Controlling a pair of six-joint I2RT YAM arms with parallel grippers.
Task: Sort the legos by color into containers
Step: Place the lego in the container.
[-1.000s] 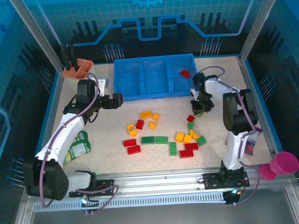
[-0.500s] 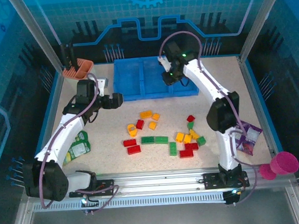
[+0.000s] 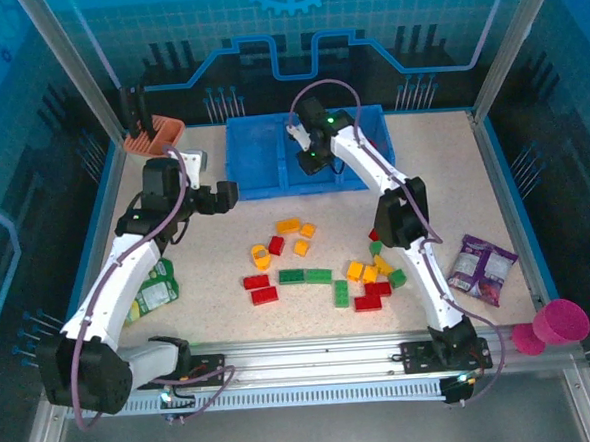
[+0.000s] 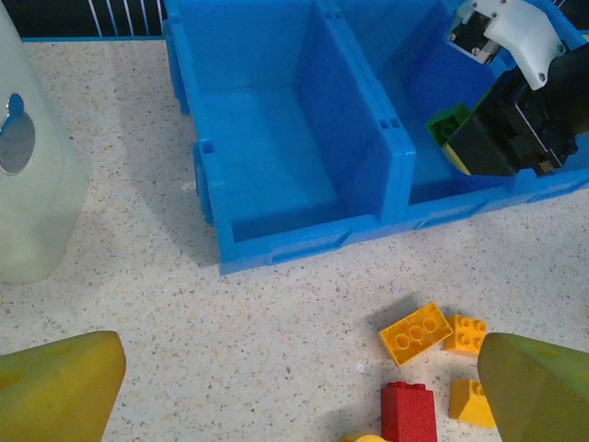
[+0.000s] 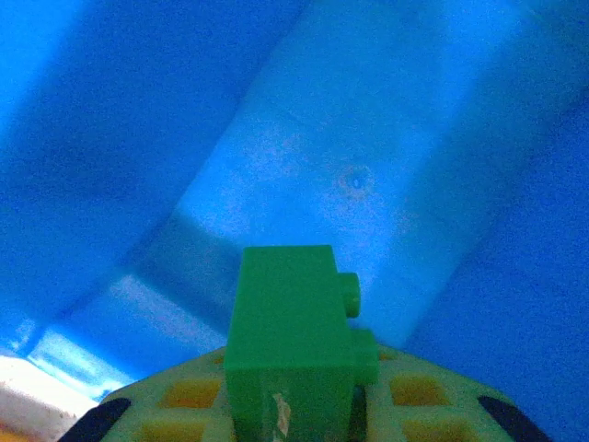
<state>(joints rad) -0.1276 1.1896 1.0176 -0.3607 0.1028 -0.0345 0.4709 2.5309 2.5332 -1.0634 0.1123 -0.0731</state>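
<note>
My right gripper (image 3: 310,163) is shut on a green lego (image 5: 290,350) and hangs over the middle compartment of the blue containers tray (image 3: 253,155). The left wrist view catches that green lego (image 4: 448,122) in the right gripper (image 4: 506,129), just inside the tray's (image 4: 276,166) middle bin. The left compartment is bare. My left gripper (image 3: 223,197) stands open and empty just left of the tray, above the table. Loose legos lie mid-table: yellow ones (image 3: 287,224), red ones (image 3: 263,295), green ones (image 3: 318,276). A yellow brick (image 4: 416,332) and a red one (image 4: 408,412) lie far below the left fingertips (image 4: 534,387).
A cream holder with an orange rim (image 3: 155,137) stands at the back left. A green packet (image 3: 154,290) lies by the left arm, a purple packet (image 3: 481,265) at the right. A pink cup (image 3: 560,322) sits off the front right corner. Blue walls ring the table.
The right arm rose from the bricks at the table's right, carrying the green lego, and swung leftward over the tray to the middle compartment. The left arm barely shifted.
</note>
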